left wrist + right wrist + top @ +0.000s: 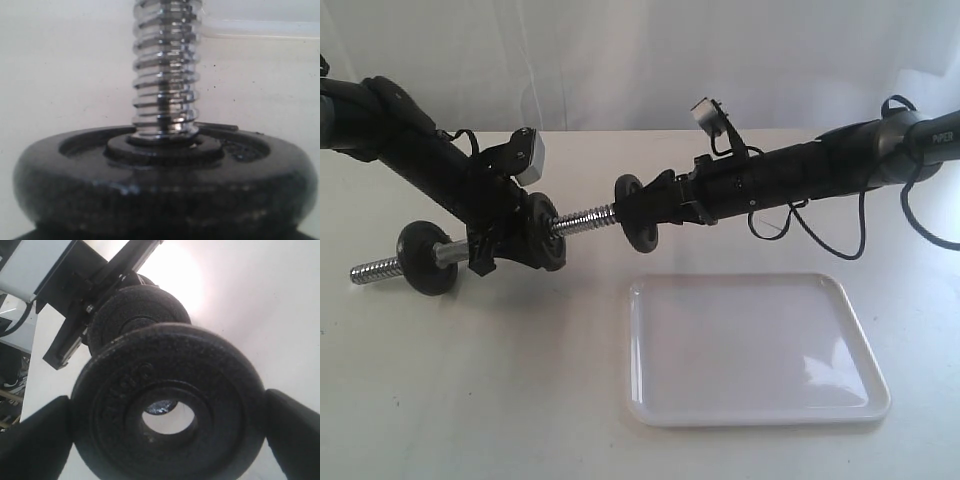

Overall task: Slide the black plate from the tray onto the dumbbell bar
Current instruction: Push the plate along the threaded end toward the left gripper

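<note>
Our left claw [492, 250] is closed around the dumbbell bar [582, 218]. It grips the smooth middle between two other black weights on the rod: the outer disc [427, 259] to the claw's left and the inner disc [546, 244] just beside it on the right. We hold the bar tilted. Its left threaded end sits low, near the table [470, 400], and its right threaded end is raised and points rightward. In our left wrist view the inner disc fills the foreground edge-on, with the coarse silver thread coming straight out of its centre hole.

Further right, our right claw [655, 205] reaches in from the right side and is clamped on the black plate [640, 216], with its fingers [35, 440] pressed on opposite sides of the rim. The plate is off the tray [755, 400], held in the air on edge with its flat face turned toward the bar, right at the bar's threaded tip. In our right wrist view the shiny tip shows through the plate's hole, close to the hole's edge rather than centred. We cannot tell whether it has entered the hole. Behind the plate, the inner disc lines up along the rod.

The tray lies flat on the table, below and to the right of the plate and well apart from it.
</note>
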Action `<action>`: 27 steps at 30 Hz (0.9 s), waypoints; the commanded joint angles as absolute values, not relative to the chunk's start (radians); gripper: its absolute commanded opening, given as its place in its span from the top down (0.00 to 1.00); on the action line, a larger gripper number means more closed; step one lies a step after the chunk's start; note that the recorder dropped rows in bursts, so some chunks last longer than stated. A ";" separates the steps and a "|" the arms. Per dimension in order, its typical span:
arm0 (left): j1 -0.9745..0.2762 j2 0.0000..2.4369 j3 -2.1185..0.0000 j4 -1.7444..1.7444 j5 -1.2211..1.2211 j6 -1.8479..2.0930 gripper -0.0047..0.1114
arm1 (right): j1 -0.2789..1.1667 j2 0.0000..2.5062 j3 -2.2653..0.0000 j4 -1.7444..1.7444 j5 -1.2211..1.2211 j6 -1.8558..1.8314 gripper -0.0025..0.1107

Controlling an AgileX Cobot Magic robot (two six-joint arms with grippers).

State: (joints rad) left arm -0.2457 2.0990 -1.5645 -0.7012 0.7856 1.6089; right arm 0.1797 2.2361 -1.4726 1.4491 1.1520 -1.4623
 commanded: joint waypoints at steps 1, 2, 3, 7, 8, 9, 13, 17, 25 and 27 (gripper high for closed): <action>-0.249 1.995 -1.582 -0.860 0.809 1.620 0.96 | 0.194 2.210 -1.476 1.531 1.221 -1.476 0.98; -0.249 1.995 -1.582 -0.865 0.811 1.622 0.96 | 0.194 2.210 -1.476 1.553 1.221 -1.487 0.98; -0.249 1.995 -1.582 -0.867 0.814 1.622 0.96 | 0.194 2.210 -1.476 1.561 1.221 -1.495 0.98; -0.249 1.995 -1.582 -0.874 0.828 1.631 0.96 | 0.198 2.214 -1.480 1.609 1.221 -1.521 0.98; -0.249 1.995 -1.582 -0.874 0.831 1.631 0.96 | 0.198 2.214 -1.482 1.623 1.221 -1.528 0.98; -0.249 1.995 -1.582 -0.874 0.831 1.631 0.96 | 0.198 2.214 -1.485 1.628 1.221 -1.528 0.98; -0.249 1.995 -1.582 -0.882 0.831 1.637 0.96 | 0.202 2.215 -1.486 1.621 1.221 -1.528 0.98; -0.249 1.995 -1.582 -0.888 0.829 1.637 0.96 | 0.202 2.217 -1.486 1.605 1.221 -1.525 0.98; -0.249 1.995 -1.582 -0.922 0.829 1.652 0.96 | 0.245 2.247 -1.486 1.577 1.221 -1.523 0.98; -0.249 1.995 -1.582 -0.922 0.829 1.652 0.96 | 0.249 2.247 -1.486 1.577 1.221 -1.523 0.98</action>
State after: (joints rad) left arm -0.2448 2.0594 -1.5567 -0.7298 0.7952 1.6542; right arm 0.2408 2.2518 -1.4819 1.5653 1.1813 -1.5104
